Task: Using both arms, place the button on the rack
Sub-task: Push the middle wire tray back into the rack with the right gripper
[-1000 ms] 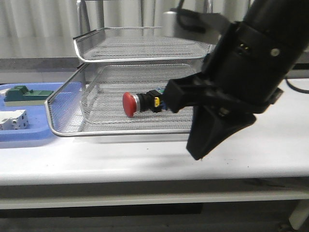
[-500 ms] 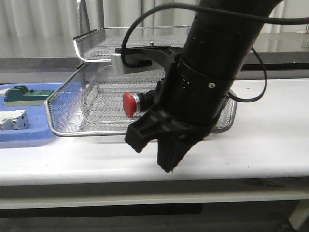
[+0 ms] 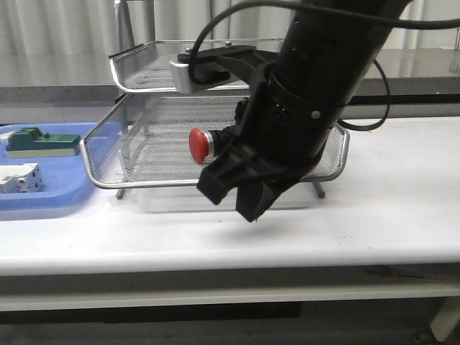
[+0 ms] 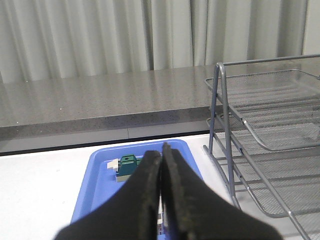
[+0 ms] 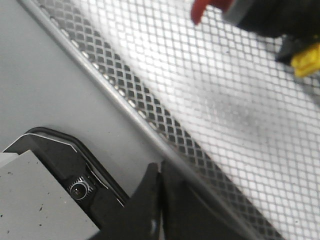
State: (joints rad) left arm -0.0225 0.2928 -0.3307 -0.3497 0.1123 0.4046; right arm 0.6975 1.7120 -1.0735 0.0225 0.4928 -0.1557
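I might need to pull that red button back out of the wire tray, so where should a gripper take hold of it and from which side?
Probably grip the button behind its red cap, across the narrower body, since it lies on its side in the rack's lower tray. Come in from the open front, under the upper tray.

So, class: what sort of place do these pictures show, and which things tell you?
Probably a robotics lab bench: a plain white table, a blue parts tray holding electrical components, and curtains behind.

Red-capped button [image 3: 199, 144] — silver mesh rack [image 3: 144, 147]
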